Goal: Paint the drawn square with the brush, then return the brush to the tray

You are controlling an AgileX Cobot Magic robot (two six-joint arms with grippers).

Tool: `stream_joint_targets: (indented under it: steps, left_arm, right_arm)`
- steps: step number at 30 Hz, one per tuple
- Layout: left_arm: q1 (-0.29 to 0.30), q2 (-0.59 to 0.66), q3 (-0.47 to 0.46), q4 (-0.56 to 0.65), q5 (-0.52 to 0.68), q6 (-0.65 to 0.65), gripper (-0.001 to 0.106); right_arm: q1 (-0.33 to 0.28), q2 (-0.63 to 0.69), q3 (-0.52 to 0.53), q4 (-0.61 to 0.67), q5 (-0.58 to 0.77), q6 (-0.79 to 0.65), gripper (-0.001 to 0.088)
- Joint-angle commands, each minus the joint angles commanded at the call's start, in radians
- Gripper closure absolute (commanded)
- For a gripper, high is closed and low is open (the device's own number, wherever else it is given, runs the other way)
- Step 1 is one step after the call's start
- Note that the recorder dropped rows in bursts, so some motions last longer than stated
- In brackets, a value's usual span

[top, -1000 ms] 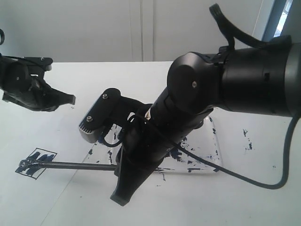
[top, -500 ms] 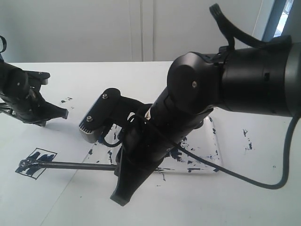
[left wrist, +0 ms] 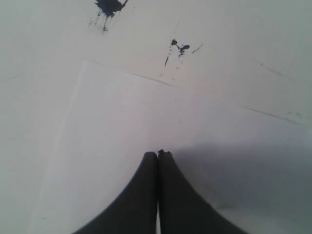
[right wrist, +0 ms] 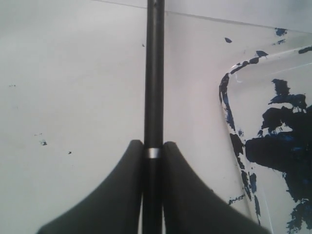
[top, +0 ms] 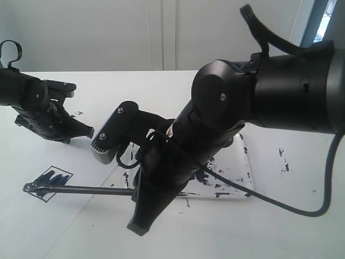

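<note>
**Operator:** What has my right arm got?

**Spotter:** Your right gripper point(right wrist: 153, 146) has its fingers clamped on the brush point(right wrist: 155, 73) at the silver band point(right wrist: 153, 152). The shaft runs straight out ahead of the fingertips.

**Operator:** Where's the tray?

**Spotter:** The tray point(top: 240, 156), blotched with dark blue paint, lies just beside those fingers, off to one side of the shaft.

**Operator:** And my left?

**Spotter:** Your left gripper point(left wrist: 157, 155) hangs over the white paper point(left wrist: 122, 122). Its fingers are pressed together with nothing between them. Paint specks point(left wrist: 109, 6) sit well beyond their tips.

**Operator:** The square?

**Spotter:** The drawn square point(top: 52, 178) lies at the brush's far end, well apart from your right fingers. The brush tip touches its edge, and dark paint is smeared inside.
</note>
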Motion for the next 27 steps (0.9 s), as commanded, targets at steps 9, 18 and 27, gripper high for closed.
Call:
stream_joint_targets:
  steps: [9, 18, 27]
  left_arm:
    - [-0.047, -0.017, 0.000, -0.014, 0.030, 0.032, 0.105]
    - [-0.045, -0.134, 0.000, -0.007, 0.081, 0.045, 0.105]
    - [0.078, -0.300, 0.000, 0.094, 0.257, 0.051, 0.105]
  right_arm:
    - [0.000, 0.000, 0.000, -0.001, -0.006, 0.000, 0.0868]
    - [0.000, 0.000, 0.000, -0.001, -0.010, 0.000, 0.0868]
    - [0.000, 0.000, 0.000, -0.001, -0.010, 0.023, 0.0868]
